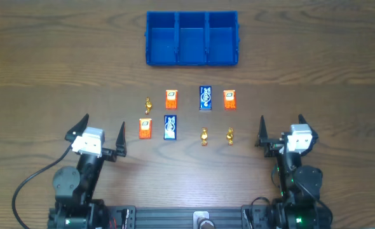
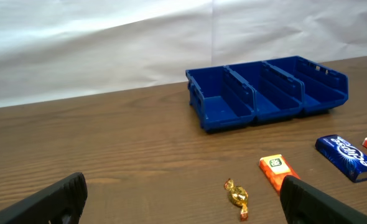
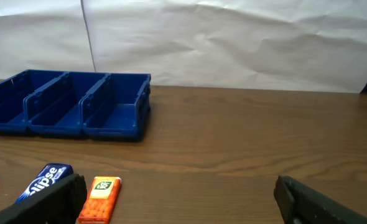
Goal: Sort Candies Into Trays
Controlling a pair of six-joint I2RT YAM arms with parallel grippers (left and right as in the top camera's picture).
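Left fingers (image 1: 121, 137) and right fingers (image 1: 262, 130) gape wide, empty, by the worktop's (image 1: 47, 76) near edge; candies (image 1: 170, 127) lie between them and the tray (image 1: 192, 62).

Wood grain, moulded plastic and shiny wrappers

The tabletop (image 1: 60, 70) is brown wood-grain, smooth with a low sheen. The blue tray (image 1: 192, 60) at the far side looks like hard moulded plastic, smooth and slightly glossy on its walls. The gold-wrapped candies (image 2: 237, 196) have crinkled, reflective foil. The orange packs (image 2: 277, 172) look smooth and glossy, and the blue packs (image 2: 347, 157) have a slick printed wrapper. The white backdrop (image 3: 233, 43) is matt and creased, paper or cloth. The left end effector (image 1: 105, 121) and right end effector (image 1: 281, 117) look like matt black plastic.
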